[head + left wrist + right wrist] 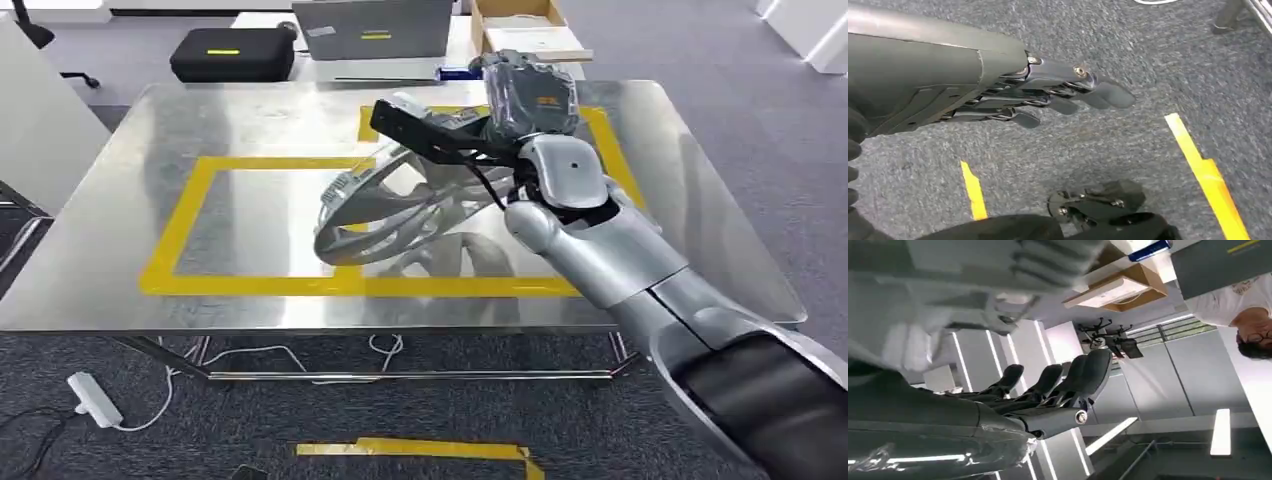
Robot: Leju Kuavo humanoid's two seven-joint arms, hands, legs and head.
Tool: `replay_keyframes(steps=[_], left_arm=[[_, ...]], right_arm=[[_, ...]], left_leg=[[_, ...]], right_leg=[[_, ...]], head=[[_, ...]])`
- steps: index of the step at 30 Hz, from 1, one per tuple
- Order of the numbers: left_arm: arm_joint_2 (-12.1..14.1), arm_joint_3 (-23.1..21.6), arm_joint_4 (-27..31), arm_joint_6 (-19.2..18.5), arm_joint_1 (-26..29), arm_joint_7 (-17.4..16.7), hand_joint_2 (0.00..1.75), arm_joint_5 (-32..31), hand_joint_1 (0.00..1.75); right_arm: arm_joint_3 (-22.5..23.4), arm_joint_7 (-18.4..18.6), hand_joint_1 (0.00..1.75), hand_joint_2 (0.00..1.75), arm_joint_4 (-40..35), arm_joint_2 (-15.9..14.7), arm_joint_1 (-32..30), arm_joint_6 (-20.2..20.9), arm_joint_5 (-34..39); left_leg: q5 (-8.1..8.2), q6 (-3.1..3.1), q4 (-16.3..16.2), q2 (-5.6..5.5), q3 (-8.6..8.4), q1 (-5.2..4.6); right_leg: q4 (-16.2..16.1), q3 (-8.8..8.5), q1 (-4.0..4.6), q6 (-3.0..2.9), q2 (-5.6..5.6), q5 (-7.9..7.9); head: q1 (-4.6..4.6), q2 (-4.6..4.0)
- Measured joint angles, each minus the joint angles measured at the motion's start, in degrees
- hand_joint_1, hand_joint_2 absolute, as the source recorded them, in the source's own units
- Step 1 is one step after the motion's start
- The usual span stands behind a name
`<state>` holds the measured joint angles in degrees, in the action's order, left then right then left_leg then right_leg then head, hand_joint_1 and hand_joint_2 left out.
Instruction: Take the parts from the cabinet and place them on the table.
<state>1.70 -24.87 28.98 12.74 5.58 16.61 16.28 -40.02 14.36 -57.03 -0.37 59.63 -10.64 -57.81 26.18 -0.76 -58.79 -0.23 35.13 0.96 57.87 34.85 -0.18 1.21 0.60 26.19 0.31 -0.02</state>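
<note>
A silvery cast metal part (385,215) with curved spokes lies on the steel table (120,260), across the right side of a yellow tape rectangle (190,215). My right hand (470,125) hovers at the part's far end, its dark fingers (415,128) stretched straight toward the back of the table. In the right wrist view the fingers (1068,382) are straight and apart, and the part (948,295) is a pale blur beside them. My left hand (1048,95) hangs over the grey carpet, fingers straight and holding nothing.
Behind the table stand a black case (232,52), a grey laptop (372,28) and a cardboard box (520,25). A person in a white shirt (1233,300) is beyond the table. A white power strip (95,398) and yellow floor tape (420,450) lie below.
</note>
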Motion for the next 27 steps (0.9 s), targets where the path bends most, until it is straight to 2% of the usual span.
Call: replay_keyframes(steps=[1,2,3,4,6,7,8,9,10,11,12,13,14,16,17,18,19,21,22,23,24,25,26,27], left_arm=[[0.00,-0.04,0.17,0.04,0.07,-0.07,1.75,0.04,0.00],[-0.04,-0.09,0.44,0.04,0.17,-0.07,1.75,0.09,0.00],[-0.06,-0.13,0.68,0.04,0.17,-0.07,1.75,0.35,0.00],[0.00,-0.15,0.81,0.04,0.11,-0.07,1.75,0.46,0.00],[-0.09,-0.31,0.98,0.04,0.09,-0.07,1.75,0.53,0.00],[-0.11,-0.42,0.98,0.04,0.09,-0.07,1.75,0.55,0.00],[-0.15,-0.50,0.98,0.04,0.10,-0.07,1.75,0.57,0.00],[-0.17,-0.55,1.01,0.04,0.09,-0.07,1.75,0.57,0.00],[-0.20,-0.59,1.03,0.04,0.09,-0.07,1.75,0.59,0.00],[-0.22,-0.68,1.09,0.04,0.11,-0.07,1.75,0.59,0.00],[-0.26,-0.83,1.18,0.04,0.12,-0.07,1.75,0.61,0.00],[-0.33,-0.94,1.22,0.04,0.10,-0.07,1.75,0.61,0.00],[-0.33,-0.98,1.27,0.04,0.16,-0.07,1.75,0.63,0.00],[-0.35,-1.24,1.31,0.04,0.15,-0.09,1.75,0.72,0.00],[-0.33,-1.38,1.38,0.04,0.13,-0.09,1.75,0.83,0.00],[-0.24,-1.42,1.51,0.07,0.18,-0.24,1.75,0.87,0.00],[-0.26,-1.46,1.64,0.09,0.26,-0.37,1.75,0.90,0.00],[-0.24,-1.64,1.86,0.22,0.43,-0.68,1.75,0.92,0.00],[-0.22,-1.71,1.95,0.22,0.51,-0.92,1.75,1.01,0.00],[-0.22,-1.77,2.01,0.24,0.57,-1.01,1.75,1.03,0.00],[-0.17,-1.81,2.16,0.24,0.69,-1.12,1.75,1.05,0.00],[-0.09,-1.81,2.34,0.24,0.75,-1.14,1.75,1.05,0.00],[0.00,-1.84,2.56,0.28,0.77,-1.29,1.75,1.07,0.00],[0.11,-1.86,2.78,0.37,0.79,-1.42,1.75,1.09,0.00]], right_arm=[[0.07,0.02,0.80,1.75,0.35,0.00,0.01,0.02,-0.20],[0.11,0.02,0.80,1.75,0.57,0.00,0.07,0.07,-0.35],[0.18,0.04,0.80,1.75,0.85,0.00,0.13,0.30,-0.61],[0.20,0.06,0.80,1.75,1.20,0.00,0.23,0.63,-1.31],[0.00,0.13,0.80,1.75,1.79,0.00,0.11,1.18,-1.99],[-0.11,0.13,0.80,1.75,2.10,0.00,-0.02,1.27,-2.19],[-0.15,0.13,0.80,1.75,2.32,0.02,-0.16,1.27,-2.23],[-0.15,0.11,0.80,1.75,2.38,0.02,-0.09,1.27,-2.25],[-0.15,0.11,0.80,1.75,2.47,0.02,-0.01,1.27,-2.30],[-0.13,0.13,0.80,1.75,2.56,0.02,0.07,1.29,-2.32],[-0.13,0.13,0.80,1.75,2.62,0.04,0.25,1.31,-2.34],[-0.15,0.13,0.80,1.75,2.69,0.09,0.39,1.31,-2.38],[-0.20,0.13,0.80,1.75,2.71,0.33,0.39,1.40,-2.43],[-0.22,0.13,0.80,1.75,2.80,0.41,0.45,1.79,-2.73],[-0.20,0.24,0.80,1.75,2.84,0.42,0.62,1.95,-2.91],[-0.22,0.35,0.80,1.75,2.95,0.59,0.78,2.27,-3.23],[-0.24,0.57,0.80,1.75,3.10,0.70,0.82,2.32,-3.45],[-0.35,0.63,0.80,1.75,3.41,0.94,0.73,2.43,-3.70],[-0.46,0.63,0.80,1.75,3.63,0.96,0.68,2.56,-3.78],[-0.52,0.63,0.80,1.75,3.74,1.05,0.61,2.62,-3.80],[-0.59,0.63,0.80,1.75,3.85,1.09,0.61,2.71,-3.80],[-0.61,0.63,0.80,1.75,3.89,1.11,0.68,2.93,-3.85],[-0.61,0.63,0.80,1.75,3.91,1.14,0.76,3.08,-3.96],[-0.61,0.59,0.80,1.75,3.91,1.27,0.92,3.32,-4.02]], left_leg=[[-0.04,0.42,-0.01,0.00,0.00,-0.14],[-0.44,1.03,0.50,0.07,-0.14,0.13],[-0.64,1.42,0.68,0.15,-0.24,0.21],[-0.68,1.89,0.69,0.18,-0.19,0.18],[-0.66,2.06,0.68,0.19,-0.15,0.01],[-0.66,2.10,0.65,0.21,-0.14,-0.07],[-0.67,2.14,0.65,0.21,-0.16,-0.12],[-0.67,2.15,0.64,0.17,-0.20,-0.15],[-0.67,2.14,0.64,0.13,-0.28,-0.19],[-0.67,2.14,0.64,0.05,-0.40,-0.25],[-0.66,2.12,0.63,0.00,-0.45,-0.30],[-0.59,1.76,0.42,-0.04,-0.23,-0.76],[-0.75,1.38,0.48,-0.01,-0.11,-0.62],[-1.02,0.73,0.80,0.09,-0.28,-0.34],[-1.04,0.34,0.89,0.09,-0.40,-0.44],[-0.41,-0.07,0.37,0.08,-0.31,-0.33],[1.06,-0.37,-1.24,0.08,0.43,-0.34],[5.89,-0.89,-10.00,0.09,4.23,-0.13],[7.47,-1.05,-14.17,0.09,6.06,-0.11],[7.90,-1.12,-16.37,0.09,6.99,-0.10],[6.91,-1.14,-15.88,0.09,6.60,-0.05],[4.81,-1.11,-12.98,0.09,5.15,0.02],[2.06,-1.01,-7.63,0.09,2.36,0.10],[0.06,-0.93,-2.62,0.10,-0.26,0.15]], right_leg=[[-0.29,-0.13,-0.12,0.34,-0.02,-0.15],[-0.22,-0.04,-0.14,0.73,-0.01,-0.06],[0.69,0.75,-0.23,0.94,-0.16,0.81],[3.54,1.97,-0.25,1.07,-0.29,2.74],[13.47,6.34,-0.31,1.25,-0.28,7.25],[17.20,8.13,-0.31,1.30,-0.28,8.50],[18.48,8.75,-0.31,1.26,-0.29,8.42],[17.10,8.01,-0.31,1.14,-0.28,7.11],[13.45,6.11,-0.31,0.91,-0.29,4.97],[7.88,3.14,-0.27,0.54,-0.30,2.43],[2.17,0.09,-0.12,-0.04,-0.46,0.55],[-0.11,-1.12,0.14,-0.23,-0.80,1.31],[-0.18,-1.35,0.13,-0.05,-0.77,0.97],[-0.18,-1.26,0.35,-0.34,-0.48,0.80],[-0.61,-1.41,0.20,-0.74,-0.43,0.50],[-1.14,-1.73,-0.22,-1.09,-0.60,0.07],[-1.18,-1.73,-0.31,-1.33,-0.59,-0.01],[-1.17,-1.59,-0.31,-1.43,-0.57,-0.01],[-1.15,-1.53,-0.30,-1.46,-0.56,-0.04],[-1.14,-1.52,-0.31,-1.46,-0.54,-0.05],[-1.13,-1.54,-0.32,-1.44,-0.52,-0.06],[-1.12,-1.56,-0.32,-1.38,-0.50,-0.09],[-1.07,-1.61,-0.33,-1.32,-0.50,-0.10],[-0.95,-1.61,-0.33,-1.14,-0.51,-0.06]], head=[[-0.02,0.00],[-0.02,0.00],[0.08,0.00],[0.39,0.00],[0.32,0.00],[0.39,0.00],[0.35,0.00],[0.39,0.00],[0.37,0.00],[0.43,0.00],[0.39,0.00],[0.35,0.00],[0.21,0.00],[0.30,0.00],[0.37,0.00],[0.26,0.00],[0.00,0.00],[-0.09,0.00],[-0.09,0.00],[-0.13,0.00],[-0.11,0.00],[-0.18,0.00],[-0.13,0.00],[-0.16,0.00]])
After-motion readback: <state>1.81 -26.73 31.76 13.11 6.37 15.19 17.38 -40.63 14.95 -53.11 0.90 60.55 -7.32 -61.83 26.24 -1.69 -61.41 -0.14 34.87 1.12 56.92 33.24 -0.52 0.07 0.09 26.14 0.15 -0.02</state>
